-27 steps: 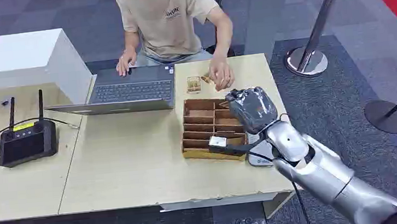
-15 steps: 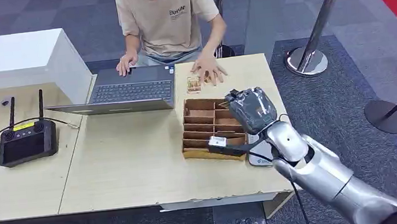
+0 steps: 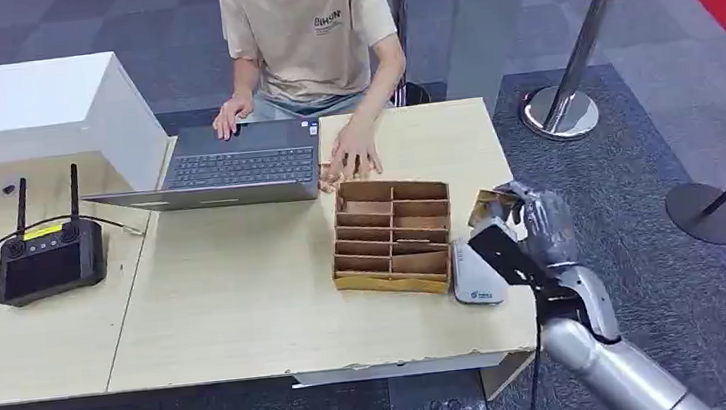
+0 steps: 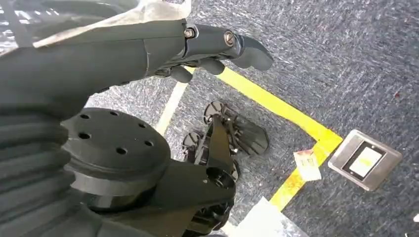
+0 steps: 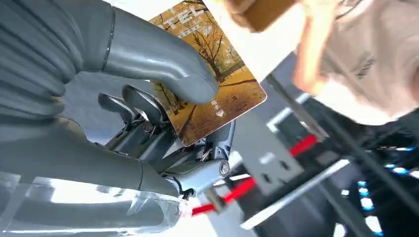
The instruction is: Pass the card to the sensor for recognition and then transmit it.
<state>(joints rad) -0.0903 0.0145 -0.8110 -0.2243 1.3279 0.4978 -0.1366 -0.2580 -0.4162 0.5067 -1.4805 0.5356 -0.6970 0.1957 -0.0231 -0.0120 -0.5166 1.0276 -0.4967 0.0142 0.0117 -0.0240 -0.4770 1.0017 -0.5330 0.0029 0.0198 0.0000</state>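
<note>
Table: a pale wooden table (image 3: 247, 296) spans the middle of the head view.
Person: a person in a beige T-shirt (image 3: 307, 30) sits at 12 o'clock, one hand on the keyboard, the other hand (image 3: 352, 153) flat on the table just beyond the tray.
Laptop: an open grey laptop (image 3: 235, 165) lies at 11 o'clock from the tray.
Tray: a brown cardboard tray with divided compartments (image 3: 392, 235) sits near the table's right edge.
Controller: a black handheld controller with two antennas (image 3: 48, 257) lies at 9 o'clock, well apart from the tray.
Right hand: the right hand (image 3: 532, 229) is at 3 o'clock of the tray, thumb and fingers pinching the card.
Left hand: the left hand (image 4: 197, 49) hangs over dark carpet, fingers loosely apart, holding nothing.
Sensor: a small white rounded card sensor (image 3: 474, 273) rests on the table just beside the tray, at its 4 o'clock.
Card: a golden-brown card printed with autumn trees (image 5: 207, 79) is held in the right hand, above and just beyond the sensor.
</note>
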